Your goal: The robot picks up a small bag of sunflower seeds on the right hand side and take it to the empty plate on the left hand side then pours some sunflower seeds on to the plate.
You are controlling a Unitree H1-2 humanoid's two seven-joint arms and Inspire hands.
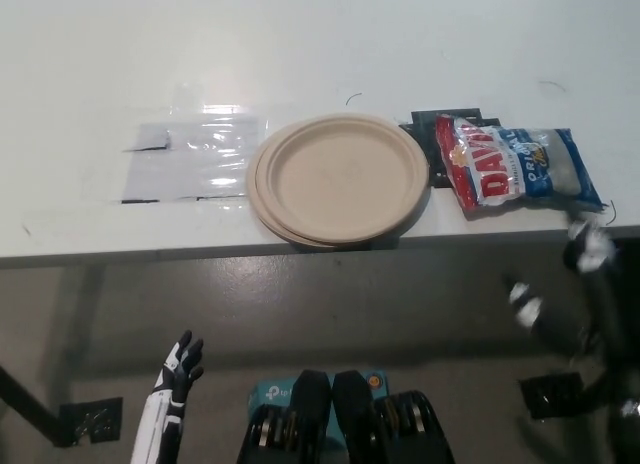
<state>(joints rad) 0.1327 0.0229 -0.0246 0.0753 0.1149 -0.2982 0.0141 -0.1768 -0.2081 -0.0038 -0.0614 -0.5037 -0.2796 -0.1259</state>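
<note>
The black right hand [590, 246], blurred so its grip is unreadable, is reaching toward the sunflower seed bag [520, 169] lying beside the empty paper plate [338, 179]. It risks nudging the bag off the table edge [150, 246]. The white left hand [182, 369] is resting low, fingers spread, holding nothing.

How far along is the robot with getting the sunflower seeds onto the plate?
Nothing is done yet. The seed bag lies on the table, right of the plate, which holds no seeds. The right hand is blurred just below the bag, not touching it. The left hand is low, open. Grasping, carrying and pouring remain.
</note>
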